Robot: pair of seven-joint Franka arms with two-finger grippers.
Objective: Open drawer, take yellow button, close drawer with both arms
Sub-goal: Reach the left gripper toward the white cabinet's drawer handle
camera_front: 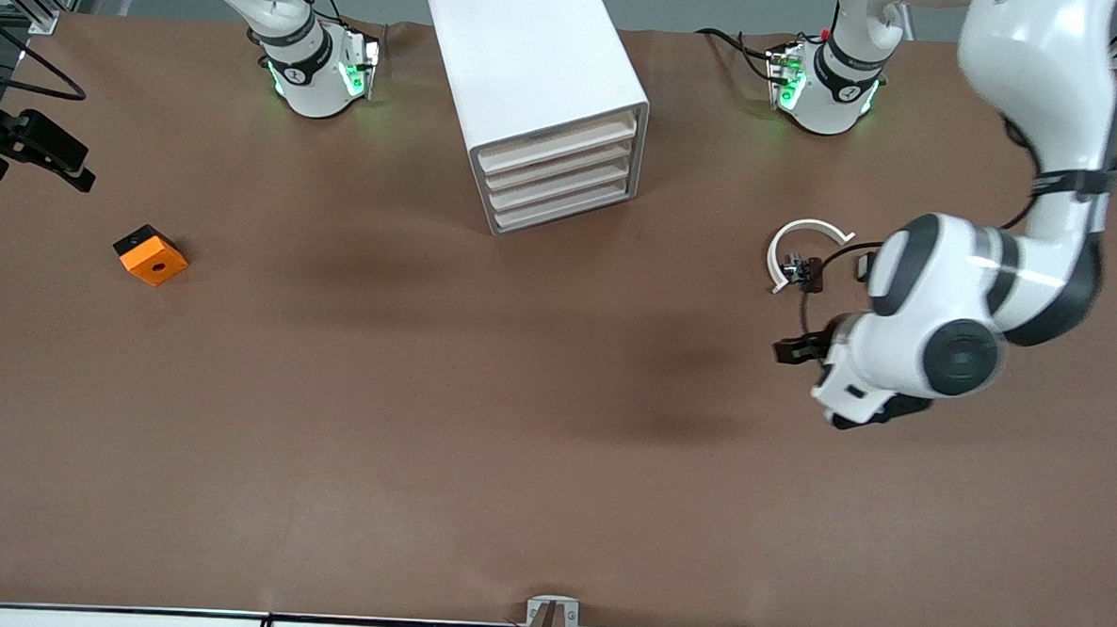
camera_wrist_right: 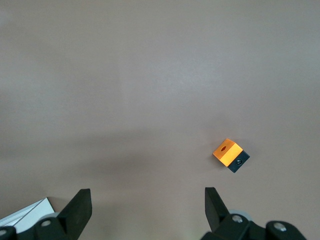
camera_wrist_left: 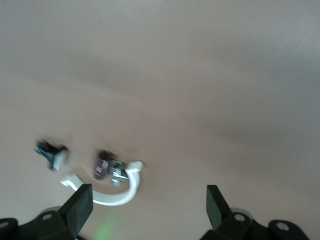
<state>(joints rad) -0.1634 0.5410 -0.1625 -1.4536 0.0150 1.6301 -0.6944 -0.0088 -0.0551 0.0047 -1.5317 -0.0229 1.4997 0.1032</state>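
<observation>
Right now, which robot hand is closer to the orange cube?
The right. The right gripper is open above the table near the orange cube. The left gripper is over the left arm's end of the table, by a white ring.

Button nowhere discernible; contents of top drawer (camera_front: 558,142) hidden inside cabinet (camera_front: 532,86), all four fronts flush; small dark parts (camera_wrist_left: 107,167) beside white curved piece (camera_front: 804,249) blurred, identity unclear; right gripper (camera_wrist_right: 147,207) cut off by frame edge, fingertips only; left gripper (camera_wrist_left: 150,206) likewise cropped; cabinet corner (camera_wrist_right: 25,215) clipped.
</observation>
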